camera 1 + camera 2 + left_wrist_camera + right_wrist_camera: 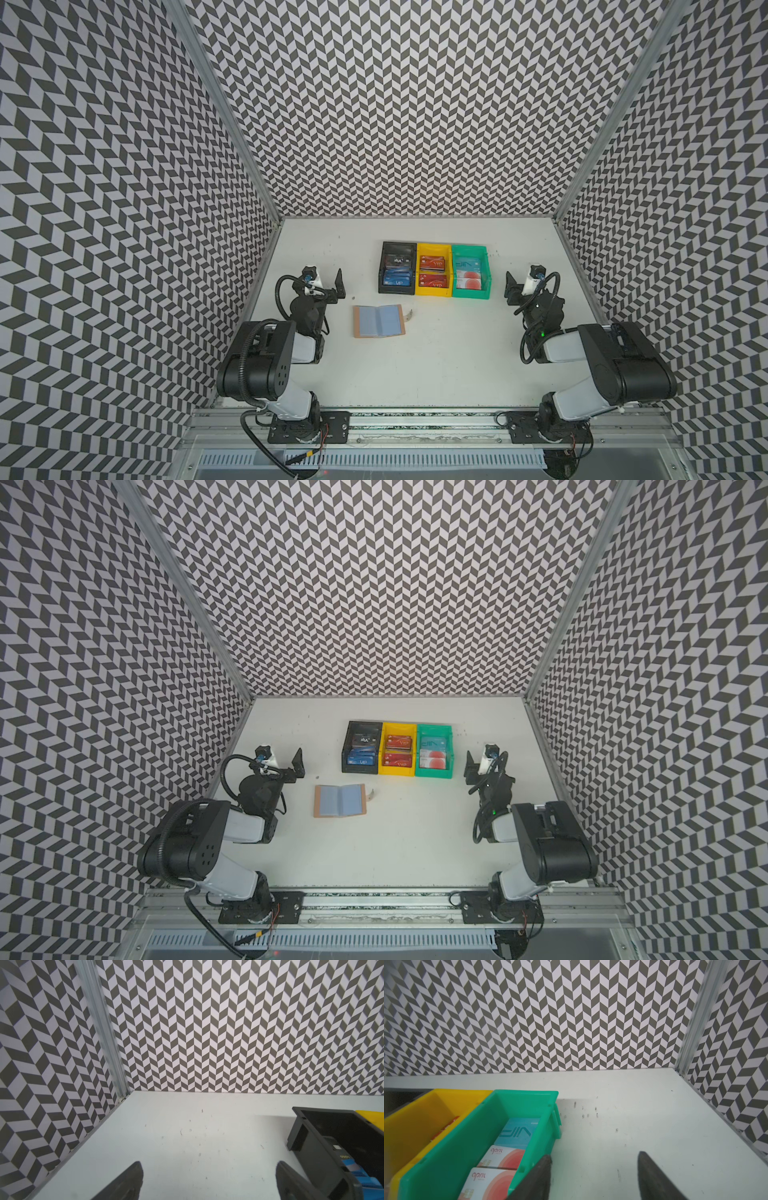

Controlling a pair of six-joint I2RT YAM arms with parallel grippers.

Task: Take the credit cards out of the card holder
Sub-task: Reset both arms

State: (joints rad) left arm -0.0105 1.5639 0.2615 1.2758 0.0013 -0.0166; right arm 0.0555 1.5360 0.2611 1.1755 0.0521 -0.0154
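The tan card holder lies open on the white table, its pale blue-grey sleeves up and its small tab sticking out to the right. No card shows in the sleeves. The credit cards lie in the bins behind it: a blue one, a teal one and pale ones with red circles. My left gripper hangs open and empty left of the bins. My right gripper is open and empty just right of the green bin.
A black bin, a yellow bin holding red cards, and a green bin stand side by side at mid-table. Patterned walls close in the left, right and back sides. Both arm bases sit on the front rail.
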